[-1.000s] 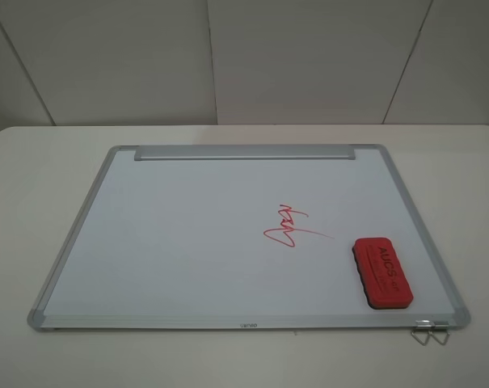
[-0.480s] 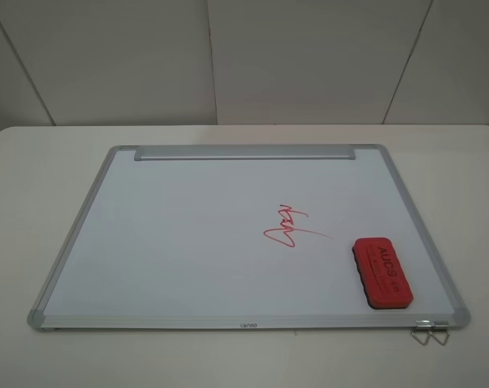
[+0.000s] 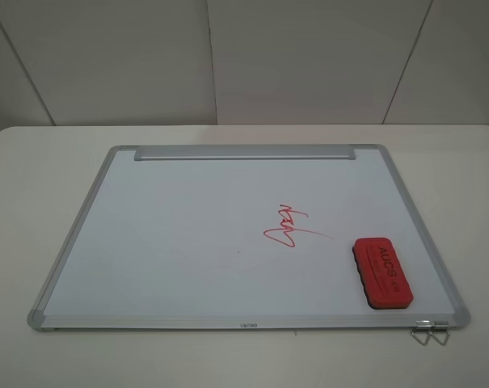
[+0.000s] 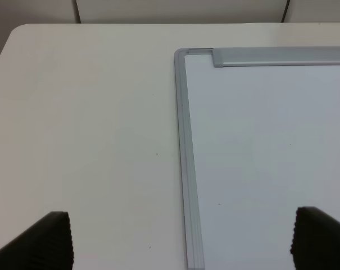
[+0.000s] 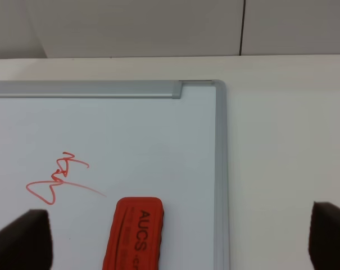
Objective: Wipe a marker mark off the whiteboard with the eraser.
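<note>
A cream table [image 3: 34, 170] fills the scene, backed by pale wall panels [image 3: 309, 56]. Lying flat on it is the whiteboard [image 3: 187, 234], a large white rectangle in a silver frame with grey corner caps; bare tabletop shows beyond every edge. A silver tray strip [image 3: 244, 152] runs along the far edge, and small metal clips [image 3: 430, 331] stick out at the near right corner.

The marker mark [image 3: 288, 226], a red scribble of stacked zigzags with a faint thin stroke trailing to the right, sits right of the board's centre. The eraser [image 3: 382, 272], a red block lettered "AUCS" in black, rests on the board near the right frame edge, just beside the mark but not touching it. Nothing lies between them, and the rest of the board is bare.

No arm shows in the high view. The left wrist view shows the left gripper [image 4: 184, 242] with jaws spread wide, over the board's left frame edge [image 4: 184, 140] and far left corner. The right wrist view shows the right gripper [image 5: 181, 239] with jaws spread wide, the eraser's far end lying between them.
</note>
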Robot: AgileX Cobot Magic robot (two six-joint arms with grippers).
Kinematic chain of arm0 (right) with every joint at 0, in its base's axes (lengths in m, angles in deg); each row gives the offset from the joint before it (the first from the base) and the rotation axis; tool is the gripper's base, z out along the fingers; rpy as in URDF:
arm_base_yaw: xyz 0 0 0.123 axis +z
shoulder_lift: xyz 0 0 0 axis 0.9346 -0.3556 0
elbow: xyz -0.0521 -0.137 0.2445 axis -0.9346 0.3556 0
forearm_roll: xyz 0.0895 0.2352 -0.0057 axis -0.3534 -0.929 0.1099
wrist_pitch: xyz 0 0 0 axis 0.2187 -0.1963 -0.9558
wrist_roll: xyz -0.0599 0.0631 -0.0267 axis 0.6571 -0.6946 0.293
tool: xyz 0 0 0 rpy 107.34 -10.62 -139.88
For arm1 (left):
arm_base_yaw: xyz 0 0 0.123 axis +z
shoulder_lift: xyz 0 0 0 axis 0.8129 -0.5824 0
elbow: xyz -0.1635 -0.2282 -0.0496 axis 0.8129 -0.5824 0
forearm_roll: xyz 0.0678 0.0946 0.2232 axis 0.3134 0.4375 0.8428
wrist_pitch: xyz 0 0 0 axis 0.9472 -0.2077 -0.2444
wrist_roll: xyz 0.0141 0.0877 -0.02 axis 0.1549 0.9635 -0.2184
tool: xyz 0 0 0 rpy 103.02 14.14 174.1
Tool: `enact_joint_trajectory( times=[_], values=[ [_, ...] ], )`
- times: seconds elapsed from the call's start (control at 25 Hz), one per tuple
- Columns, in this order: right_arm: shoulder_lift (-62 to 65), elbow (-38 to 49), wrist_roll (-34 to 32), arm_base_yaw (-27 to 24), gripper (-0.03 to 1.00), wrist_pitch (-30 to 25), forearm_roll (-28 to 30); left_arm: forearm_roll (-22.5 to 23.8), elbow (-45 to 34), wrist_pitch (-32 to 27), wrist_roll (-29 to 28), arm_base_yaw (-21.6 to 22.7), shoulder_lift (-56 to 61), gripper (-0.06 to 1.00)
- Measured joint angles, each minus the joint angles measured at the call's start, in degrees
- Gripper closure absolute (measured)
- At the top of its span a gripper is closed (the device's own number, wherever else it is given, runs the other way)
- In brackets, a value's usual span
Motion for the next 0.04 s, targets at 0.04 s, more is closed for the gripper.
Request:
enact_joint_trajectory(
  times=[0.04],
  values=[
    [0.00, 0.00, 0.00, 0.00, 0.15, 0.00, 0.00, 0.00, 0.00, 0.00, 0.00, 0.00, 0.00, 0.17]
  ],
)
